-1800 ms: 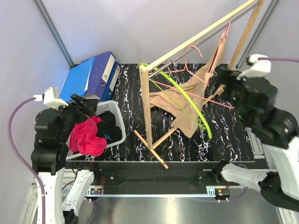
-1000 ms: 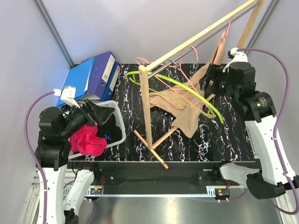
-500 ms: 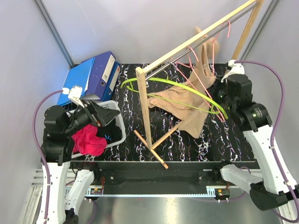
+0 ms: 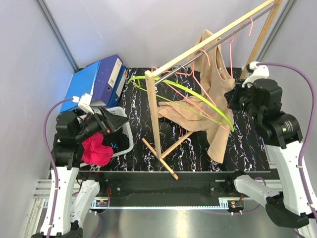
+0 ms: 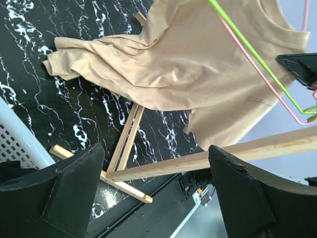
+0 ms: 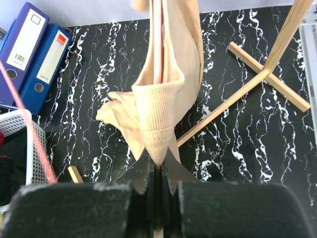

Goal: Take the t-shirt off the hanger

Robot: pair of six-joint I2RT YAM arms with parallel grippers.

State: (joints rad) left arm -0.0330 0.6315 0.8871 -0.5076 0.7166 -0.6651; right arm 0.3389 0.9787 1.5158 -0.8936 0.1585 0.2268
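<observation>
The black marbled desk [image 4: 247, 144] fills the middle of the top view. A wooden rack [image 4: 153, 114] stands on it, its rail running to the upper right corner. The beige t-shirt [image 4: 213, 99] hangs right of centre from that rail on a pink hanger [image 6: 159, 54], with one part spread over the desk at centre. Blue binders [image 4: 96, 79] lie at upper left, with a white basket [image 4: 128, 136] below them. A green hanger [image 4: 198, 96] crosses the shirt. The right claw [image 6: 157, 169], at right, is pinched on the shirt's ribbed collar. The left claw [image 5: 156, 183], over the basket at left, gapes wide, holding nothing.
</observation>
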